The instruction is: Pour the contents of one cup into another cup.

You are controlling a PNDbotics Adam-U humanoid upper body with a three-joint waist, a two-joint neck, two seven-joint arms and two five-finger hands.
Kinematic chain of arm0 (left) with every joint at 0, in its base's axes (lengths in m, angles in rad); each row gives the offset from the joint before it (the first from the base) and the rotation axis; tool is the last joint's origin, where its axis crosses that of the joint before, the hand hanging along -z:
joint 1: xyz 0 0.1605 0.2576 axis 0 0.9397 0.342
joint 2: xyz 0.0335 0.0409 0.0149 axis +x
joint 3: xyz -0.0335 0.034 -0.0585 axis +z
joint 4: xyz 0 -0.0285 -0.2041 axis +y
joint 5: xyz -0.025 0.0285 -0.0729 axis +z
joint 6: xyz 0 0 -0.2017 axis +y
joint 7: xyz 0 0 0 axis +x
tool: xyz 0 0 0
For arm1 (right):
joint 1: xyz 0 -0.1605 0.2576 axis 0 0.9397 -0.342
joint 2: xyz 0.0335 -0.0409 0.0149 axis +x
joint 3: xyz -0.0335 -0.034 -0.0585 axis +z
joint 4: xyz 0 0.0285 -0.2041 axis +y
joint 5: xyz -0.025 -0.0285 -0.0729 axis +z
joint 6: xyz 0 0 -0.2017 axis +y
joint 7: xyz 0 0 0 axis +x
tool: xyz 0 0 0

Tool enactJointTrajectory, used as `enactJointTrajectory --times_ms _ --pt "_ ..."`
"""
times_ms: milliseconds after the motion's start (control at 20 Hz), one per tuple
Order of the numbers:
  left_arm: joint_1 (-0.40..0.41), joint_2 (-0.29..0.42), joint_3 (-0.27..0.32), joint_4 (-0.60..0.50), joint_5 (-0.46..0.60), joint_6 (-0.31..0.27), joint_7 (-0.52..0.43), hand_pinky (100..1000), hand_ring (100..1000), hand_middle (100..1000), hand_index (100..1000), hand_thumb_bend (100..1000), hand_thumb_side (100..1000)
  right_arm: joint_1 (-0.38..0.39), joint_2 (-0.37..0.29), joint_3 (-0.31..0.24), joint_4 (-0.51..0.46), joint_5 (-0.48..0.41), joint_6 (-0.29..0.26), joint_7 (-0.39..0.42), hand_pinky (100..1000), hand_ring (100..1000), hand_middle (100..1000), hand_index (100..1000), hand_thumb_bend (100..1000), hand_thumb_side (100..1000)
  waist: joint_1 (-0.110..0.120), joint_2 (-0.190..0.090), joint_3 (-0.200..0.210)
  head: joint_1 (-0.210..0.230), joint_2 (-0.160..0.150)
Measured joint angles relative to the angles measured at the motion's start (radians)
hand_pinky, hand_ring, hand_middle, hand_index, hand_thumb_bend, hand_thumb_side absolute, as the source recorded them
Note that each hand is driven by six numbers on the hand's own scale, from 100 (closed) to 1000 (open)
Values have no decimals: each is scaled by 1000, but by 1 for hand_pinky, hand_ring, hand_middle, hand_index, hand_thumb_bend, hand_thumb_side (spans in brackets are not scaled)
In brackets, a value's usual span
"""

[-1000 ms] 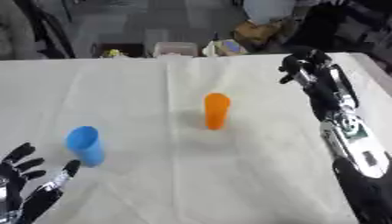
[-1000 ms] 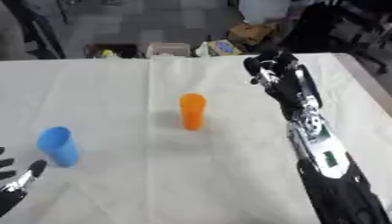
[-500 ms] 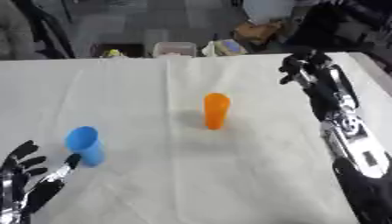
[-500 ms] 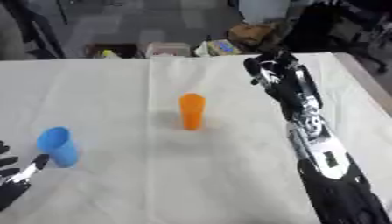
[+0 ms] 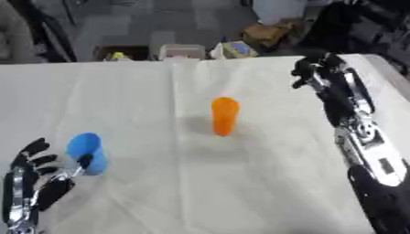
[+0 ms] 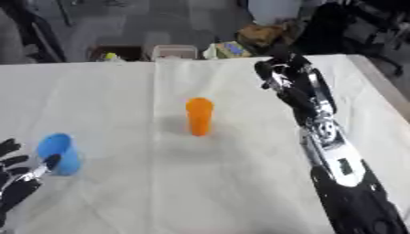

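- Right now two cups stand on the counter [image 5: 160, 91], which is covered in a pale, slightly creased cloth.
- The orange cup [image 5: 224, 116] stands upright near the middle of the counter, tall and narrow, with nothing touching it and a faint shadow on its left side.
- The blue cup [image 5: 86, 153] sits well apart from it, toward the near left, with its open mouth tipped a little toward the camera.
- The left hand [image 5: 36, 183] comes up from the lower left corner with its fingers [image 5: 34, 147] spread and fairly straight, so it is open. Its thumb tip lies against or just beside the blue cup's near side; I cannot tell whether it really touches. Nothing is curled round the cup.
- The right hand [image 5: 314, 68] is stretched out over the far right part of the counter, at the end of a long black and silver arm [image 5: 364, 137] that runs in from the lower right corner.
- That hand is well apart from both cups and holds nothing. Its fingers look bent inward, but they are dark and bunched, so I cannot tell for sure whether they are curled shut or just relaxed.
- Beyond the far edge of the counter, on the floor, sit some boxes and bags [image 5: 248, 39], none of them touching the cups.
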Motion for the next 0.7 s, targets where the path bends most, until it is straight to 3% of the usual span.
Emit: enactJointTrajectory --times_ms 700 --pt "-67 8 -32 78 1 18 -33 611 669 721 838 854 290 0 0 0 0 0 0 4 476 596 577 729 730 469 0 0 -3 1 5"
